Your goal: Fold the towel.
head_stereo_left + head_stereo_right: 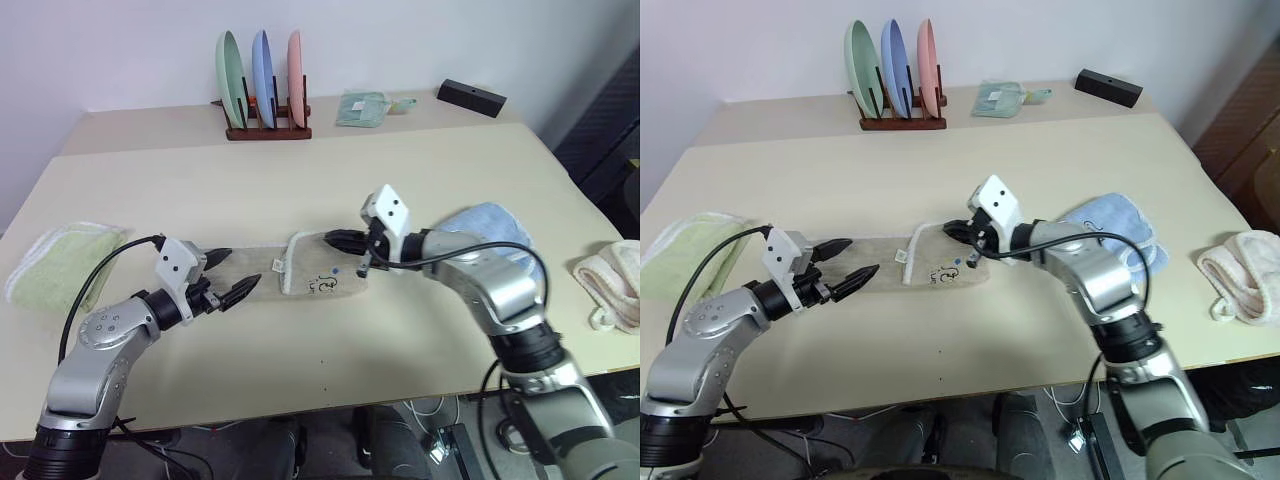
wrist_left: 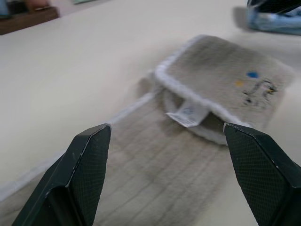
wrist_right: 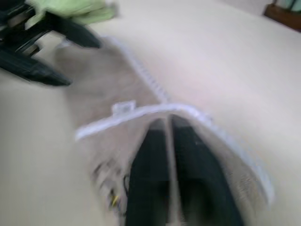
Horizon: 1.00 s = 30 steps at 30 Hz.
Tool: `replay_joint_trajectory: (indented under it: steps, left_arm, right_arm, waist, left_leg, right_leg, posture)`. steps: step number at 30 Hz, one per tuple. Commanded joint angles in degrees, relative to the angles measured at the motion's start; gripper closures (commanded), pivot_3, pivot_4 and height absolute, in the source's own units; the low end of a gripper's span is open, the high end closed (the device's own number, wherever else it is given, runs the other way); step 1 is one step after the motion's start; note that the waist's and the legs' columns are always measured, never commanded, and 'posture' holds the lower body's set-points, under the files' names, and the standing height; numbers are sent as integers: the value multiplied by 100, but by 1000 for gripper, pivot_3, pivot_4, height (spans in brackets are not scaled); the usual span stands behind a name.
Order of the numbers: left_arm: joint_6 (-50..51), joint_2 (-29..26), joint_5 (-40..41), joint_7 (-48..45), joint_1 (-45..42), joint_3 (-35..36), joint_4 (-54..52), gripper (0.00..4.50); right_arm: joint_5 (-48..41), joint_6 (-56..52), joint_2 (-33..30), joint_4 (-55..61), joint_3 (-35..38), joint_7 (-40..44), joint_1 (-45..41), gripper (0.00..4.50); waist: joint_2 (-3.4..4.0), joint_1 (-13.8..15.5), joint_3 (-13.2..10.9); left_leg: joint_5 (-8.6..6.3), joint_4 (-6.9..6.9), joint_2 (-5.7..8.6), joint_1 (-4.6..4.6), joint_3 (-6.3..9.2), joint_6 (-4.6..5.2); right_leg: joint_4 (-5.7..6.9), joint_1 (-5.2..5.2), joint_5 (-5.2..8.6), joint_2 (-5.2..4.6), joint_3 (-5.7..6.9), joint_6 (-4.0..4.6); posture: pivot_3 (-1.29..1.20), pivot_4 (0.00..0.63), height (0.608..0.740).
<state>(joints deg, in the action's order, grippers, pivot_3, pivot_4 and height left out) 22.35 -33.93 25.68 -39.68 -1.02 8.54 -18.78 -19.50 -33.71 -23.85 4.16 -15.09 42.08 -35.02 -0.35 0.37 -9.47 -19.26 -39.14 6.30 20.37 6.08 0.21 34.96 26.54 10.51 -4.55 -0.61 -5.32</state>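
The towel (image 1: 300, 275) lies flat on the table (image 1: 300, 180), near the middle of the near half. It forms a narrow strip whose long axis runs left to right across the scene. Its right end is doubled back over itself, so a white-edged flap (image 2: 221, 80) faces left; a small white label (image 2: 187, 114) shows at the mouth of that fold, and a small dark printed mark (image 1: 325, 285) sits on the upper layer toward the near edge.

The left gripper (image 1: 228, 276) is at the strip's left end, pointing right along the towel's length. Its two black fingers (image 2: 84, 165) stand well apart with nothing between them; the left wrist view shows the cloth lying below and beyond the fingertips, apart from them.

The right gripper (image 1: 335, 239) is at the far edge of the folded right end, pointing left. Its fingers (image 3: 150, 174) are pressed together. In the right wrist view they lie over the folded layer, with the white edging just past their tips; whether any cloth is pinched between them cannot be told.

Elsewhere on the table: a green folded towel (image 1: 60, 262) at the left edge, a light blue cloth (image 1: 1110, 225) under the right arm, a pale cloth (image 1: 612, 280) at the right edge, and a plate rack (image 1: 265, 95) at the far side.
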Motion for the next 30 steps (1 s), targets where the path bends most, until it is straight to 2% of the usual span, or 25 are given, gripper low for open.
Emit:
replay_joint_trajectory:
  steps: [1,5,12,15,17,18,22,27,30]
  left_arm:
    - [-12,30,34,79,161,169,-131,575]
    - [34,94,46,283,378,275,-293,575]
    - [318,239,241,705,936,676,-833,575]
    - [631,436,541,1067,1271,1042,-1162,575]
    - [908,715,996,1426,1503,1420,-1399,575]
    - [1037,853,1276,1578,1602,1603,-1512,47]
    - [1676,1360,2422,2553,1959,2154,-1950,0]
    - [2242,1936,4031,4264,2100,2369,-1932,0]
    - [2303,2061,4609,5229,1813,2333,-1628,0]
  right_arm:
    - [667,765,315,-906,-275,-211,-214,4486]
    - [1141,1267,581,-1903,-482,-253,-213,4486]
    - [1276,1664,623,-1810,-316,-43,-83,4486]
    - [992,1665,585,-1322,15,131,-196,3665]
    - [926,1758,426,-906,73,379,-205,2714]
    - [935,1804,341,-741,67,495,-195,2148]
    - [1028,2051,16,-333,87,799,-231,121]
    - [1066,2313,-136,-251,100,1028,-361,53]
    - [1069,2400,-130,-203,82,1100,-402,53]
  waist:
    - [0,-10,0]
    - [0,9,0]
    - [1,-9,0]
    - [3,-16,-1]
    - [3,-15,-2]
    - [2,-13,-1]
    - [0,-2,0]
    - [-2,24,-1]
    - [-3,41,-1]
  left_leg:
    - [0,0,1,1,0,0]
    - [0,0,3,1,0,0]
    - [1,0,3,-2,0,-2]
    - [0,0,2,0,0,-2]
    - [0,2,2,1,0,-2]
    - [-1,2,1,1,0,-2]
    - [-2,1,0,-4,2,-4]
    - [-2,-2,0,-9,2,-4]
    - [-1,-2,0,-9,4,-7]
  right_leg:
    - [0,1,0,0,0,0]
    - [0,-1,0,-1,0,0]
    - [2,-1,0,0,-1,0]
    - [1,0,0,2,-3,0]
    - [0,2,0,2,-3,0]
    - [0,2,0,2,-3,0]
    - [-2,-7,0,2,-1,0]
    - [-2,-11,1,1,-2,-1]
    - [-1,-12,1,1,-1,0]
  posture:
    - [0,150,733]
    - [0,150,733]
    - [0,150,733]
    - [0,150,733]
    - [0,150,733]
    - [0,150,733]
    - [0,150,733]
    - [0,150,733]
    - [0,150,733]
